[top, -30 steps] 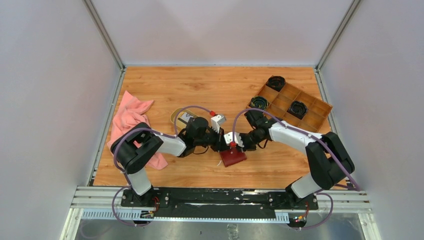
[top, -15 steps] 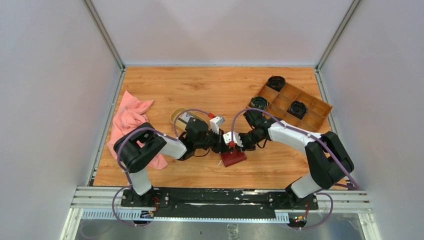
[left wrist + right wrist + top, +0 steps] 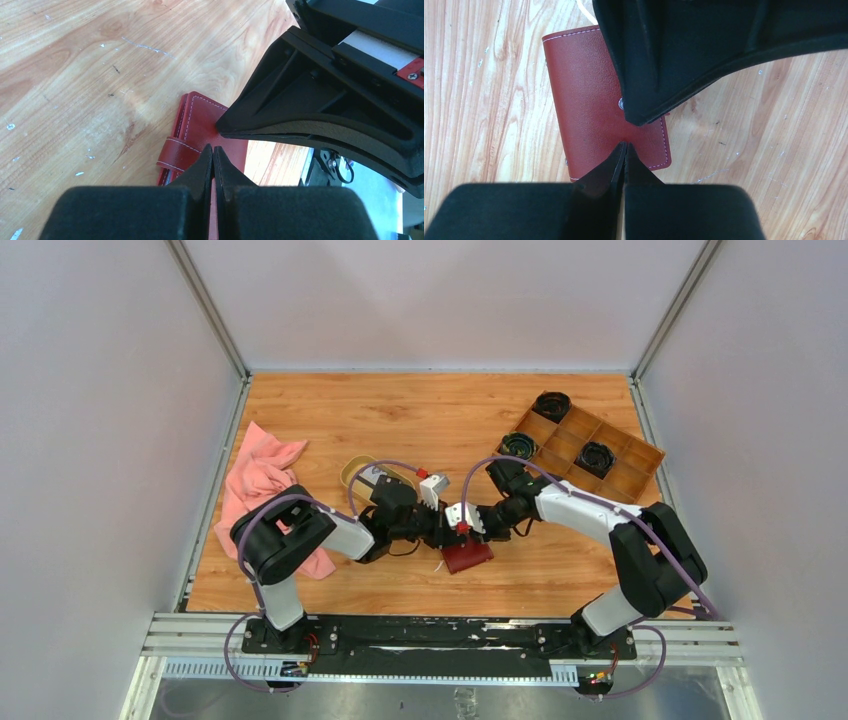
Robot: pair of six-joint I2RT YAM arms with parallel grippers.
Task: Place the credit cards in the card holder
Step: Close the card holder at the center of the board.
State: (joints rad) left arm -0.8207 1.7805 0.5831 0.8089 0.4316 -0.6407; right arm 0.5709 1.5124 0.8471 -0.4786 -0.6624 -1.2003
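My left tool (image 3: 213, 150) is pinched fully together with nothing between its fingers. Its tips sit low over the card holder (image 3: 200, 125), right at the red leather; whether they press on it I cannot tell. My right tool (image 3: 625, 147) is pinched together as well and holds nothing, its tips over the same holder from the opposite side. The two tools meet nose to nose above the holder, so close that each wrist view is half filled by the other's black body

The card holder lies flat on the table (image 3: 400, 420), folded closed with its stitched cover up. The snap tab (image 3: 172, 150) wraps round one edge, and a small metal stud (image 3: 620, 103) shows on the cover

To the left of the holder and a little further from me, near it, sits the oval tan dish (image 3: 348, 468); what lies in it I cannot make out. Well to the left of the holder is a crumpled pink cloth (image 3: 262, 480). To the right of the holder and further from me, well apart, stands the wooden compartment tray (image 3: 622, 476), with three black round things (image 3: 596, 454) in it
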